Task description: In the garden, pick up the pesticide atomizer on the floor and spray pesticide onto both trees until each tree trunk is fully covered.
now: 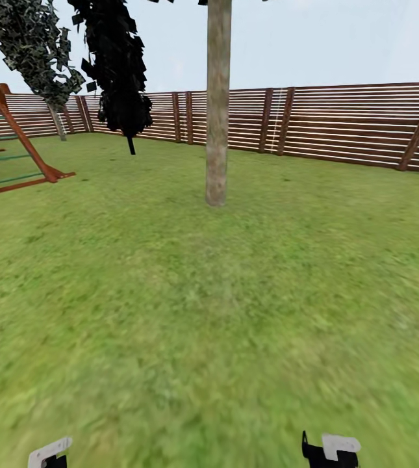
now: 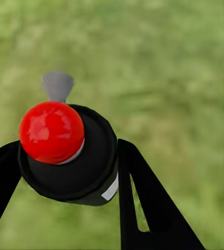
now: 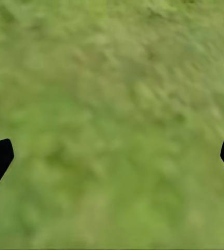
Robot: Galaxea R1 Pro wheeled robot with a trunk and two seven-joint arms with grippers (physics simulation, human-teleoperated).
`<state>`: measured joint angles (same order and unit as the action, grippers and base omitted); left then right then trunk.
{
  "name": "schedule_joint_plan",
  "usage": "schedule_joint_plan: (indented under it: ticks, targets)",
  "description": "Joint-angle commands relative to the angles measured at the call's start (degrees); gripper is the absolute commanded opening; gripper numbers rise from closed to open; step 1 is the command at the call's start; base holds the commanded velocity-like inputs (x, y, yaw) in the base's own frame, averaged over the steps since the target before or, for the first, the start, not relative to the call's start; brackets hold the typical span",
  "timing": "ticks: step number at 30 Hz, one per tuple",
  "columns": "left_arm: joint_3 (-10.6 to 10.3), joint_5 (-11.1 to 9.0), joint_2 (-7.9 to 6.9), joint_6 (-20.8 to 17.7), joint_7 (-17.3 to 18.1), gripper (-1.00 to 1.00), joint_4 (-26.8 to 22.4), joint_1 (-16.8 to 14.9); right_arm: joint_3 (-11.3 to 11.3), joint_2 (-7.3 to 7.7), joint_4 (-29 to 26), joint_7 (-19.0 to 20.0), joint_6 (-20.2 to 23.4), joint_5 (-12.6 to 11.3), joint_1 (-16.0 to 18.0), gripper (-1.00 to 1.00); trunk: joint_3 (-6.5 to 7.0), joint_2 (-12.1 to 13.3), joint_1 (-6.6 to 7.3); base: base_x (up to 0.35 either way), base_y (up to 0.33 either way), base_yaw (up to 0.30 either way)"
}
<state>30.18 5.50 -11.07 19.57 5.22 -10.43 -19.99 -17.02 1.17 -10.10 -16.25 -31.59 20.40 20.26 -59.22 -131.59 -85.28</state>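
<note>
**Entry: atomizer carried, trunk ahead**

Atomizer (image 2: 73, 156): clamped in left tool (image 2: 65, 172), red cap toward the camera. Right tool (image 3: 112, 156): spread wide, nothing held. Trunk (image 1: 217, 104): well apart across lawn (image 1: 170, 312). Risks judged: spray wasted if released from this range; nozzle (image 2: 57, 85) possibly misaimed.

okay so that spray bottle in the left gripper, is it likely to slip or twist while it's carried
Probably rigid: the spray bottle keeps a firm round shape between the left gripper fingers. Its smooth, rounded body might rotate in the grip. The glossy red cap looks slick, so holding the body seems safer.
</note>
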Motion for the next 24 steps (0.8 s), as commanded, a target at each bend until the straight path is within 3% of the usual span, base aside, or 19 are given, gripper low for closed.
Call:
schedule_joint_plan:
  ticks: [1,24]
  targets:
    - [0.52,0.57,0.00,0.21,0.23,-1.00,0.06,-0.05,-0.30,-0.06,0.08,-0.28,-0.14,0.60,0.05,1.00,-0.05,-0.02,-0.03,0.340,0.000,0.000]
    - [0.57,0.57,0.00,0.21,0.23,-1.00,-0.02,-0.05,-0.30,-0.20,0.08,-0.27,-0.14,0.60,0.05,1.00,-0.05,-0.02,-0.03,0.340,0.000,-0.037]
